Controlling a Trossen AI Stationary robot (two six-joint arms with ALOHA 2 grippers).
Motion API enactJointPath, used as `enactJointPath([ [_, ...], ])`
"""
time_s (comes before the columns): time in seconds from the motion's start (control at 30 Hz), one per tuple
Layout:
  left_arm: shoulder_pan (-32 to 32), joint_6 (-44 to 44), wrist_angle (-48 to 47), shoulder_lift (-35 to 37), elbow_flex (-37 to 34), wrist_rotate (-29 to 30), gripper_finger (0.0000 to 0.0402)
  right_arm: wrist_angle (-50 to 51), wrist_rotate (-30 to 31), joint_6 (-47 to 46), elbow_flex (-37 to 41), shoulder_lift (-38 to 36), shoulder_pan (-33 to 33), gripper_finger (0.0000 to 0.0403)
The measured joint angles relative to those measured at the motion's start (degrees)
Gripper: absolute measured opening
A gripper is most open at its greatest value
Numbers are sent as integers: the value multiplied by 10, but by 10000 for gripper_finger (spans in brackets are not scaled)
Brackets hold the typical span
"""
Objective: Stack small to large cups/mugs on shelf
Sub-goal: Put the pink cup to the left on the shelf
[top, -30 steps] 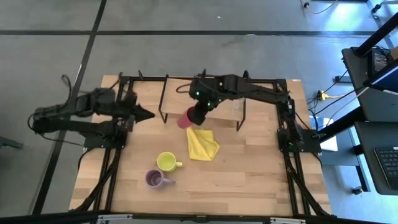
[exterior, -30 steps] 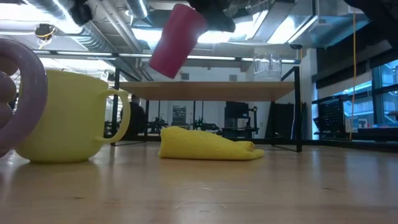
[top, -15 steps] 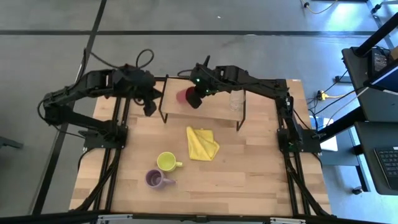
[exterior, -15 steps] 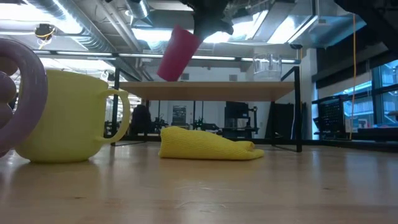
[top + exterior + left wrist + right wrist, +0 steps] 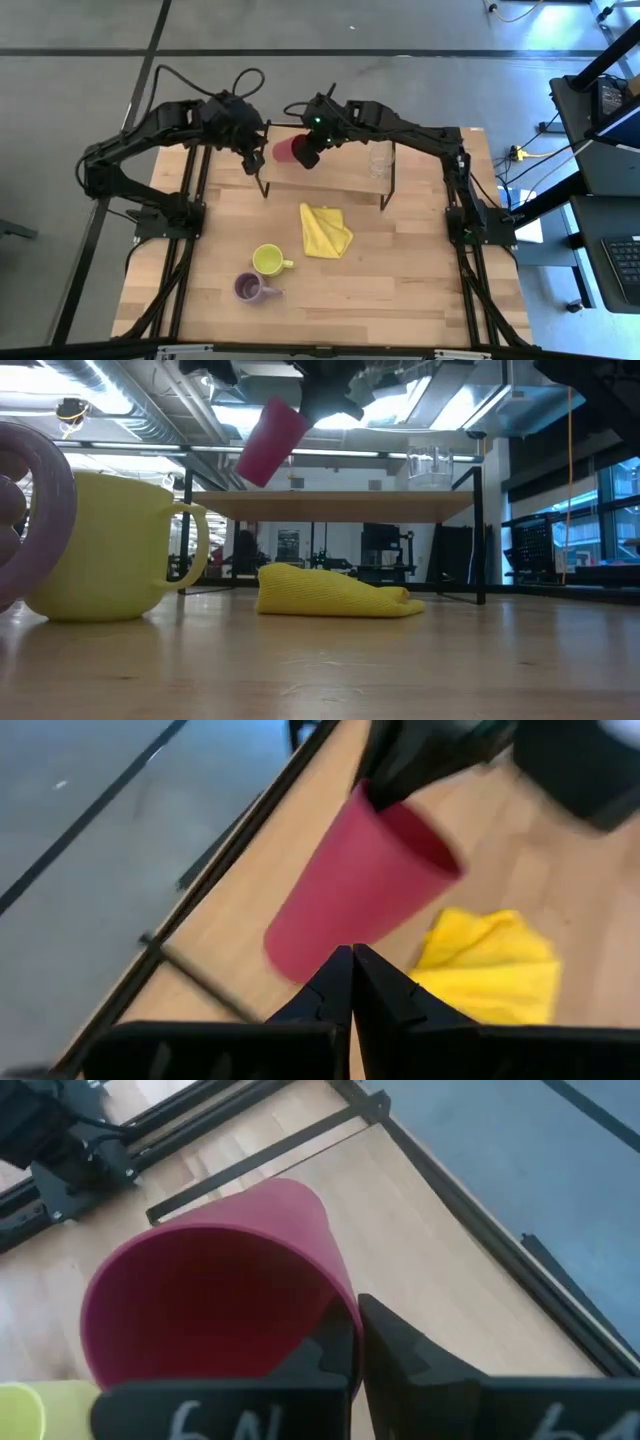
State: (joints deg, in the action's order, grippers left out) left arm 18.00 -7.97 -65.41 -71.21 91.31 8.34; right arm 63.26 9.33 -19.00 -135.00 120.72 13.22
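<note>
The magenta-red tumbler (image 5: 284, 150) hangs tilted over the left end of the shelf (image 5: 340, 176), with my right gripper (image 5: 308, 152) shut on it. In the low view the tumbler (image 5: 268, 440) slants with its base down and toward the left. My left gripper (image 5: 256, 160) is shut and points at the tumbler's base (image 5: 300, 945) from the left. A clear glass (image 5: 380, 160) stands on the shelf's right part. A yellow-green mug (image 5: 267, 260) and a purple mug (image 5: 248, 288) stand on the table near the front. My right gripper pinches the tumbler's rim (image 5: 338, 1302), one finger inside the mouth and one outside. The fingers slant down from the table's right side. The tumbler is lifted clear above the shelf, tilted, its base lower and toward the left. My left gripper: I cannot tell whether its shut fingertips touch the tumbler's base.
A folded yellow cloth (image 5: 324, 230) lies on the table in front of the shelf. The shelf's thin black legs (image 5: 264, 185) stand at its corners. Black frame rails (image 5: 190, 240) run along the table's left and right sides.
My right gripper has carried the tumbler from in front of the shelf toward the far edge, over the shelf's left end, and tipped it further. My left gripper has risen from the table's left side and swung right toward the tumbler, staying shut.
</note>
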Motion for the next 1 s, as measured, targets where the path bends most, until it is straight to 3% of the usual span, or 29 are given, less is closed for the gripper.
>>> enactJointPath([
  [0.17,-9,0,31,16,0,-64,2,5,-60,-11,0,0,2,10],
  [0.43,-19,-9,-75,19,0,-64,2,63,-175,-26,0,-2,-50,10],
  [1.0,-100,-97,-98,19,-8,3,1,32,-196,-62,5,118,-83,10],
])
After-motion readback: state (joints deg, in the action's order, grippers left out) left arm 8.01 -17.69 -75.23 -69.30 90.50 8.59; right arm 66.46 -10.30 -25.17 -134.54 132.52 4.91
